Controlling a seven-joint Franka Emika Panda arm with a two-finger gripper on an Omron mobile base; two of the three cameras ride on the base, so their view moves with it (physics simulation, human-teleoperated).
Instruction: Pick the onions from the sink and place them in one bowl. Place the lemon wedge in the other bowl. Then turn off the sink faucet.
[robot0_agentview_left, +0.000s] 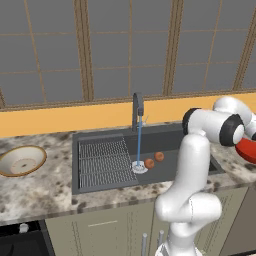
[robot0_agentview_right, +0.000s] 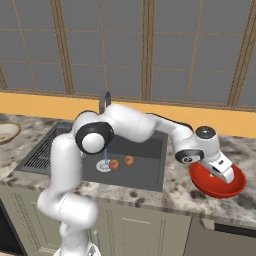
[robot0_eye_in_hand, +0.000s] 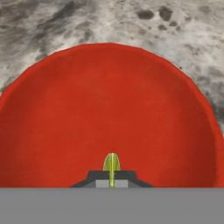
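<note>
The gripper pinches the lemon wedge over the red bowl on the counter right of the sink. Two onions lie in the basin by the faucet, water running. The beige bowl sits far left.

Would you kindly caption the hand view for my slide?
End effector pinching the lemon wedge over the red bowl.

Red bowl: smooth, glossy, plastic-like. Tabletop: mottled grey-brown speckled stone, polished look. Sink: dark grey, matt, with ribbed grid rack. Faucet: dark grey metal. Beige bowl: smooth, ceramic-like, tan rim. Onions: smooth orange-brown skins.
</note>
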